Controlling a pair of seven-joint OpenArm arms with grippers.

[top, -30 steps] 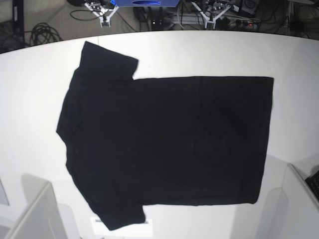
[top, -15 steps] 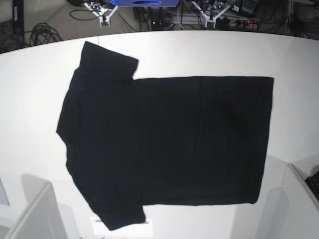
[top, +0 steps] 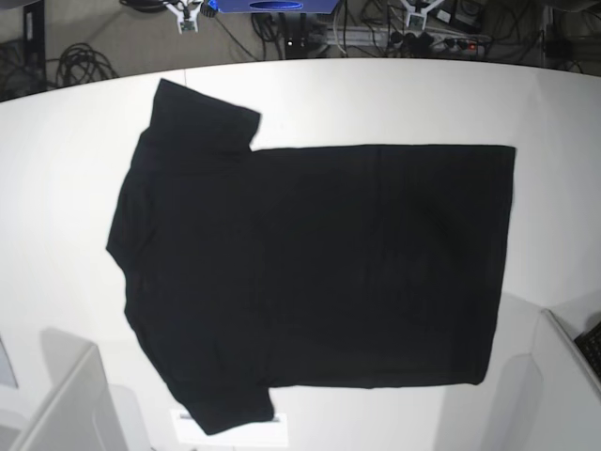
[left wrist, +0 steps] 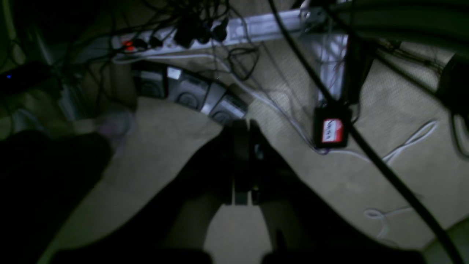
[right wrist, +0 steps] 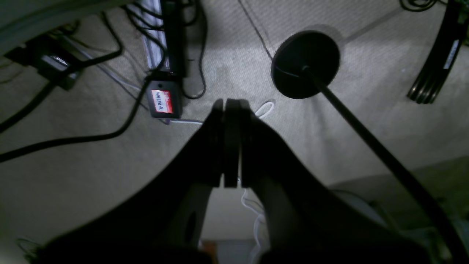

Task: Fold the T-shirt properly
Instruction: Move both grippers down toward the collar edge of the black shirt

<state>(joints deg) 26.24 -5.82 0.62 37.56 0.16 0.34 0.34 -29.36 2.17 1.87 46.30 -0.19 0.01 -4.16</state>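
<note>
The T-shirt (top: 310, 272) lies spread flat and unfolded on the white table (top: 56, 188), every fold still to make, while left gripper (left wrist: 240, 126) and right gripper (right wrist: 231, 106) hang closed and empty off the table.

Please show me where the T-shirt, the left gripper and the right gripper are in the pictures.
T-shirt (top: 319, 272): base view, middle of the black body panel.
left gripper (left wrist: 242, 126): left wrist view, between the shut fingertips.
right gripper (right wrist: 232, 104): right wrist view, between the shut fingertips.

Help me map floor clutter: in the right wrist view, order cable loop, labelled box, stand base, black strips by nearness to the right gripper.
From the right gripper:
1. cable loop, just right.
2. labelled box, left, and stand base, upper right: too close to call.
3. black strips, far right.
</note>
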